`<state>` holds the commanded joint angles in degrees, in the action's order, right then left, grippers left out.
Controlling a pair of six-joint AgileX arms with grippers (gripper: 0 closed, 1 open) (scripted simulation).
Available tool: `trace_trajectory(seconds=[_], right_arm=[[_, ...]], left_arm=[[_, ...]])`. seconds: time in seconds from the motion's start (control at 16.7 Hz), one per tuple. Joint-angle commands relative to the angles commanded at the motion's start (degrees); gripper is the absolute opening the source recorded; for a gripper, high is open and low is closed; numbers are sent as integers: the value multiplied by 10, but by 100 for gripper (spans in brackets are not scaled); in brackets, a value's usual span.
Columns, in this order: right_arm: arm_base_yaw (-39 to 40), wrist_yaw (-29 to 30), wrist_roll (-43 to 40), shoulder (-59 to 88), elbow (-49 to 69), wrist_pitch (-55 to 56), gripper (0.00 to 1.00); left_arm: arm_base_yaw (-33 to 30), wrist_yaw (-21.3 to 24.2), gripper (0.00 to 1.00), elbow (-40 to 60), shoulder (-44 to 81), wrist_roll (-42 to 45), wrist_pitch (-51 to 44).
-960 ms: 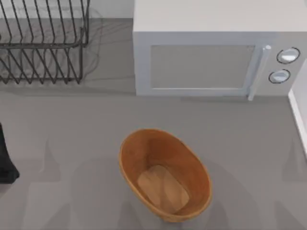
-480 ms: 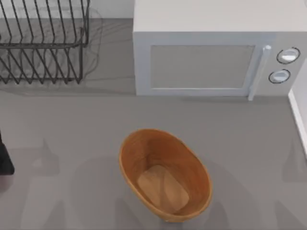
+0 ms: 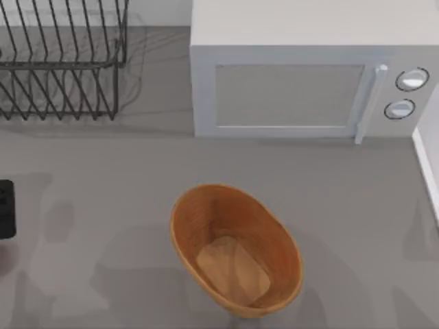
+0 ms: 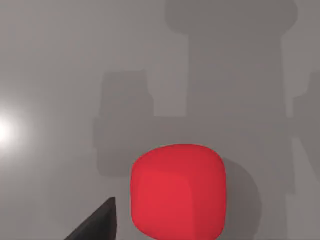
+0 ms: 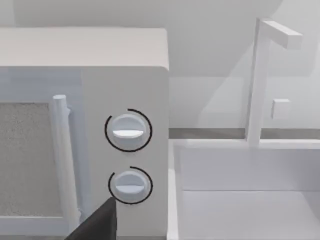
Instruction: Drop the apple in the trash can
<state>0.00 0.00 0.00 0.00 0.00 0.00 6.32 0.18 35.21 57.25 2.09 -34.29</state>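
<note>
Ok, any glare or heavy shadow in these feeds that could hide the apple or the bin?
Left wrist view: a bright glare spot on the table at one edge, blocky arm shadows around the apple, which stays plainly lit. Top view: soft grey shadows on the table beside the trash can, its inside readable. Right wrist view: evenly lit on the microwave.

A rendered kitchen — microwave (image 3: 302,72), wire rack (image 3: 62,62), sink (image 5: 245,190).

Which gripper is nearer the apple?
Left. Its wrist view looks down on the apple beside a fingertip; the right wrist view faces the microwave.
</note>
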Motion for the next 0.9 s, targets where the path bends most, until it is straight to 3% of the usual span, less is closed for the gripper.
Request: trace_trajectory(seconds=[0.48, 0.9], right_arm=[[0, 0, 0, 0, 0, 0, 100], [0, 0, 0, 0, 0, 0, 100]], left_arm=[[39, -2, 100, 206, 319, 12, -191], [44, -2, 100, 240, 362, 13, -217]])
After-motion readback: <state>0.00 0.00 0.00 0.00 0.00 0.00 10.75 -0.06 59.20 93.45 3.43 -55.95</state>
